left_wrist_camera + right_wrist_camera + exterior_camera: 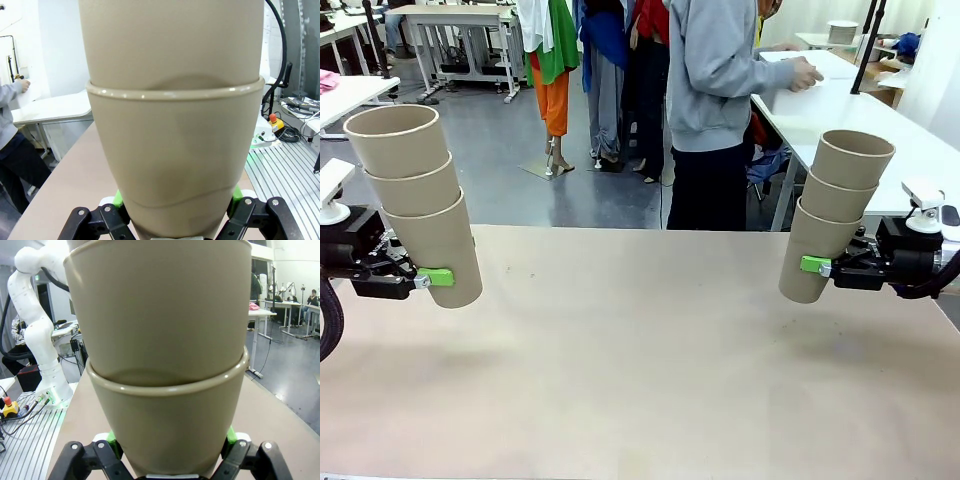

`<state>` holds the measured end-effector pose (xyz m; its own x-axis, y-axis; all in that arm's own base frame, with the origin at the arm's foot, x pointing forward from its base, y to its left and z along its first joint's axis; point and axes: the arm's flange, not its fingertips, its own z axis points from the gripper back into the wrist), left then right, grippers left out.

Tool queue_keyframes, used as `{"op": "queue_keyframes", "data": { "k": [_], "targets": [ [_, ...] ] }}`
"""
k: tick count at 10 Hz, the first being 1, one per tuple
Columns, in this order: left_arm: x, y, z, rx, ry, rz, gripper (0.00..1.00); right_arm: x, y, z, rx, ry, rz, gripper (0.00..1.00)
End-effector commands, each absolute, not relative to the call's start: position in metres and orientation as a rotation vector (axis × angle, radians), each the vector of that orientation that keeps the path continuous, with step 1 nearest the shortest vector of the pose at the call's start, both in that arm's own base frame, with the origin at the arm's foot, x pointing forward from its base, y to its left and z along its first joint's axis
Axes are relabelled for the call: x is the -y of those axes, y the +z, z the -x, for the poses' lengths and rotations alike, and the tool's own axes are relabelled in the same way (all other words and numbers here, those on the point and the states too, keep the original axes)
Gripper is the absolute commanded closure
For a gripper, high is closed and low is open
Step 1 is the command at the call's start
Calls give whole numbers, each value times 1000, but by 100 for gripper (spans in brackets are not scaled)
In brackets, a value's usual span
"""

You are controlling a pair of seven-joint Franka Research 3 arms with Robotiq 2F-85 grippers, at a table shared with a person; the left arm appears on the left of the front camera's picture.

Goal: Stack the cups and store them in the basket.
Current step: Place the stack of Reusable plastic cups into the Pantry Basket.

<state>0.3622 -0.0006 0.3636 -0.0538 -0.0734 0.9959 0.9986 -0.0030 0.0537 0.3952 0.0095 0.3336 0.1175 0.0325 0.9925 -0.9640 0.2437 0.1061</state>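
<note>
Obs: left gripper (426, 277) clamps the lowest cup of a three-cup stack (415, 195) above the table (640, 360), left end. Right gripper (812, 265) likewise pinches a second stack (835, 215) above the right end. Judged light, thin-walled, crushable: grip low, gently.

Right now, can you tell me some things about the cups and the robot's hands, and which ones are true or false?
1. The left gripper holds a stack of three tan cups. True.
2. The right gripper is empty. False: it is shut on the bottom cup of a second stack, also three cups.
3. Both stacks stand on the table. False: both are held in the air above it, tilted.
4. The person in the grey top has a hand above a white table farther back. True.
</note>
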Motion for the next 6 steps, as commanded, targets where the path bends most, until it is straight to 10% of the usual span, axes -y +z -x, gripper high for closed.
{"op": "queue_keyframes", "data": {
  "k": [1,6],
  "targets": [
    [0,367,-361,1199,-1285,1134,17,-11,337,-396,1203,971,-1045,15],
    [0,367,-361,1199,-1285,1134,17,-11,337,-396,1203,971,-1045,15]
  ]
}}
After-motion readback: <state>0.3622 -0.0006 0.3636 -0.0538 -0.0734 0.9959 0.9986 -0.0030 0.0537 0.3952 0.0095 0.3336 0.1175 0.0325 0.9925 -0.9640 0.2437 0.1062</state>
